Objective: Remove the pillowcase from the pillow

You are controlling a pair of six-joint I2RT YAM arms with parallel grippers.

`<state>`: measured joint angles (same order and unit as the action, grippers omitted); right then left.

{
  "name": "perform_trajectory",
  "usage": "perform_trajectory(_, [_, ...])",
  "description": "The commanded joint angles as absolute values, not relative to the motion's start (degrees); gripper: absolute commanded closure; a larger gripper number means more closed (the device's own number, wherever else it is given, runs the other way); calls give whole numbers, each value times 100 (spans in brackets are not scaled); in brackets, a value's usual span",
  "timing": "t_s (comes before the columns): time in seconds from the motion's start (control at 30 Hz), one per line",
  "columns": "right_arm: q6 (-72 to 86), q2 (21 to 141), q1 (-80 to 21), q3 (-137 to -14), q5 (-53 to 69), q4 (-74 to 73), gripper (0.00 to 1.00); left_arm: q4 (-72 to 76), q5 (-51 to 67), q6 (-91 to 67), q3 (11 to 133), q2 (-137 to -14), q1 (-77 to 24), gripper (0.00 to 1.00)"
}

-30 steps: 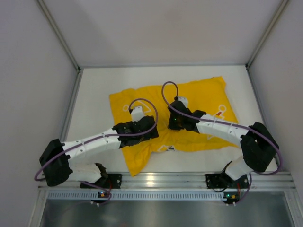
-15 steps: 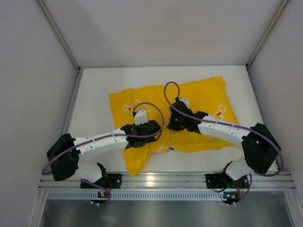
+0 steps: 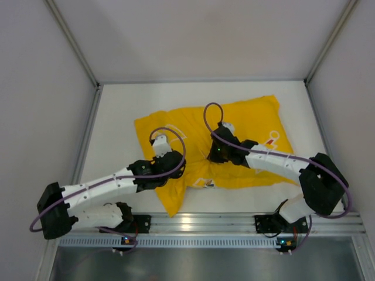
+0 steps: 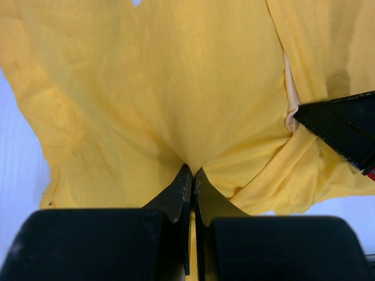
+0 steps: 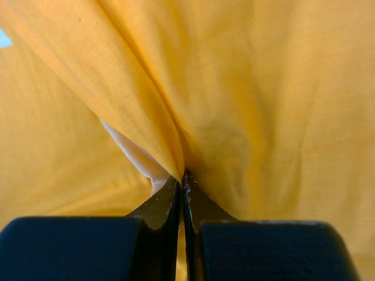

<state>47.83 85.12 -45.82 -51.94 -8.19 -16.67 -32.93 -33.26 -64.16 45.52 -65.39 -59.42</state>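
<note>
The bright yellow pillowcase (image 3: 252, 120) lies wrinkled across the middle of the white table (image 3: 117, 117). My left gripper (image 3: 180, 168) is shut on a pinch of its yellow cloth (image 4: 176, 88) at the near left part. My right gripper (image 3: 211, 155) is shut on a fold of the same cloth (image 5: 246, 105) near the middle. The pillow is almost wholly hidden inside; only a cream sliver (image 5: 137, 157) shows beside the right fingertips, and another (image 4: 288, 88) in the left wrist view, next to the right gripper's black finger (image 4: 343, 126).
A metal rail (image 3: 205, 222) runs along the near table edge, where both arm bases are bolted. Grey walls close the table in at the left (image 3: 41, 88), back and right. A loose yellow corner (image 3: 170, 205) hangs toward the rail.
The left gripper has gone from open to shut on the yellow cloth, and its fingers have moved only a little. The right gripper has stayed shut in place.
</note>
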Motion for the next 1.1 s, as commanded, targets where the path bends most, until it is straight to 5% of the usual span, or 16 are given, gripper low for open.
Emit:
perform_trajectory(0.0, [4755,8236,-4500,-5001,-1177,-1705,100,-3348,-3946,-6653,4281,-5776,-5941,100])
perform_trajectory(0.33, [4948,7919,-4087,-4334,-1581,-1679,100,-4383,-4561,-7646,3507,-3543,-5941,100])
perform_trajectory(0.83, [4255,7330,-3375,-3638,-741,-1319,100,-5177,-4527,-7893,3489,-3839,-5933,100])
perform_trajectory(0.9, [4079,7487,-3445,-3753,-450,-1187,100,-5142,-4448,-7657,3769,-4146,-5933,66])
perform_trajectory(0.93, [4069,7540,-3550,-3779,-353,-1152,100,-5116,-4404,-7551,3910,-4279,-5933,33])
perform_trajectory(1.07, [4183,7699,-3840,-3893,-387,-1081,100,-5080,-4157,-6699,5069,-5245,-5941,17])
